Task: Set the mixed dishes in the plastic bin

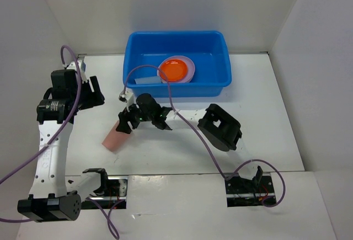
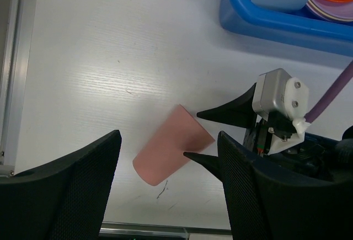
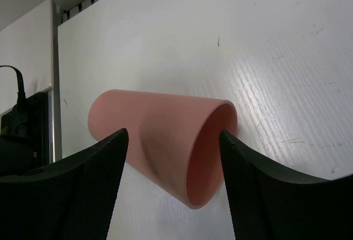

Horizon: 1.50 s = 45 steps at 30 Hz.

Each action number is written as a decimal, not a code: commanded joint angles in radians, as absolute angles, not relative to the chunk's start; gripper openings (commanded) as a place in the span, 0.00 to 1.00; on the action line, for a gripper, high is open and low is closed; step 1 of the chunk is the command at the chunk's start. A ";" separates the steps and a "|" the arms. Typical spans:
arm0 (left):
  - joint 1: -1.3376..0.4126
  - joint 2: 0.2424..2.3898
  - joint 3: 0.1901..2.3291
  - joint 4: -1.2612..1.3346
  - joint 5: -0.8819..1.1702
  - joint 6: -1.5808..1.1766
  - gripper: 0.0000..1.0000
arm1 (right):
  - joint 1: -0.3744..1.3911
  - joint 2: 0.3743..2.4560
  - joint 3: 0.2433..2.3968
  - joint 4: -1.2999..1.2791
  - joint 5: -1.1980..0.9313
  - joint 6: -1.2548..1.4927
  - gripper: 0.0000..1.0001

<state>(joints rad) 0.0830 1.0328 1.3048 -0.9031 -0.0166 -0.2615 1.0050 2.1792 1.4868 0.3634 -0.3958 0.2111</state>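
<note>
A salmon-pink cup point(image 1: 115, 137) lies on its side on the white table, in front of the blue plastic bin point(image 1: 218, 83). My right gripper point(image 1: 126, 124) is open, and its fingers straddle the cup's open rim end point(image 3: 174, 135) without touching it. In the bin, an orange plate point(image 1: 175, 69) rests on a lavender plate point(image 1: 191, 69), and a light blue cup point(image 1: 147, 80) lies at the left. My left gripper point(image 1: 98, 92) is open and empty, high above the table. In its wrist view point(image 2: 168, 140) it looks down on the pink cup point(image 2: 165, 157) and the right gripper's fingers point(image 2: 223, 113).
White walls close in the table at the left, back and right. A purple cable point(image 1: 187, 129) loops from the right wrist over the table to the right base. The right arm's black elbow point(image 1: 220, 127) sits right of the cup. A metal rail point(image 2: 11, 58) runs along the table edge.
</note>
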 commanded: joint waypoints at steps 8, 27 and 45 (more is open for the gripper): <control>0.089 1.029 1.304 -0.862 0.000 -0.245 0.79 | 0.968 2.218 1.549 0.224 -0.582 0.183 0.67; 0.089 1.011 1.295 -0.871 0.009 -0.245 0.79 | 0.950 2.345 1.504 0.382 -0.948 0.305 0.21; 0.089 0.954 1.339 -0.861 -0.049 -0.247 0.82 | 0.847 1.739 1.315 0.057 -0.684 0.284 0.01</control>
